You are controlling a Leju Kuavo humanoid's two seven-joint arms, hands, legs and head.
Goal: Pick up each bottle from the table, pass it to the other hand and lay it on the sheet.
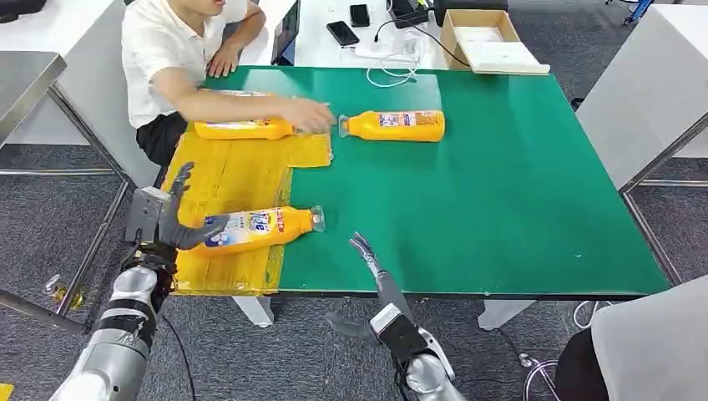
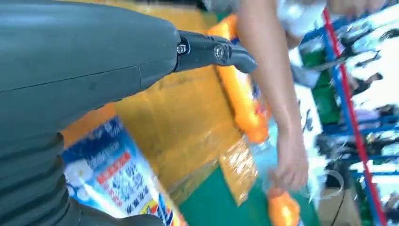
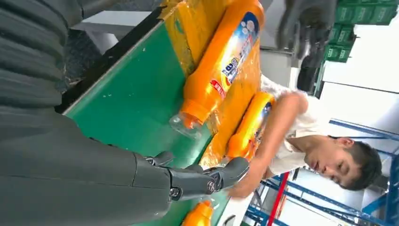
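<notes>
**Four orange bottles down; one on bare desk left to take**

- Desk (image 1: pixel 518 209): green top. The yellow sheet (image 1: pixel 242 180) covers the part just ahead of the left robot hand (image 1: pixel 171 219).
- Person (image 1: pixel 179 50) leaning in from the far side, their hand (image 1: pixel 309 115) at the neck of one of the two far bottles (image 1: pixel 244 128), which lie on the sheet.
- Near bottle (image 1: pixel 267 227) lies on the sheet, base touching or just short of the left robot hand; cannot tell which. That hand's fingers are spread, gripping nothing.
- Fourth bottle (image 1: pixel 396 125) lies on bare desk, well ahead of the right robot hand (image 1: pixel 367 255), which is flat with fingers extended and empty.
- Handling, judged: rigid plastic, glossy label, likely full and moderately heavy, rolls easily. Wrap the mid-body across the label; avoid the clear cap end.
</notes>
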